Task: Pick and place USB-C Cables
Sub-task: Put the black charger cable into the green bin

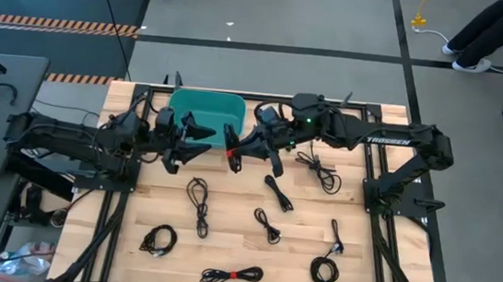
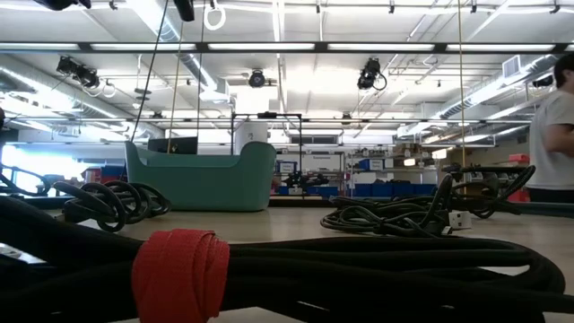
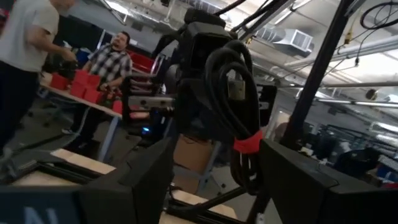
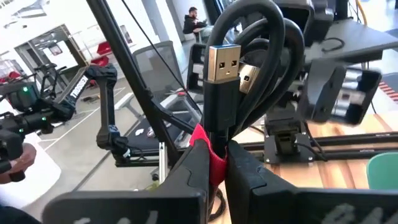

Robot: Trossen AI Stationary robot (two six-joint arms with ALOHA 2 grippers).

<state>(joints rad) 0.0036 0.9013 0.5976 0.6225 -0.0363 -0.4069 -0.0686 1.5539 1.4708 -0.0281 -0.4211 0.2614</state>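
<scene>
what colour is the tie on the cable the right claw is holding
Red tie, clearest in the right wrist view.

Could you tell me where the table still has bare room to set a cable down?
Bare wood lies along the left edge, above the coil, and between bin and long cable. The right half is crowded with cables. The right pincer holds a red-tied cable by the bin.

Bin (image 1: 206,109) at table's (image 1: 359,272) far edge, centre-left. Left gripper (image 1: 198,141) and right gripper (image 1: 235,153) meet just near of it. Loose cables (image 1: 225,222) spread across near half.
</scene>
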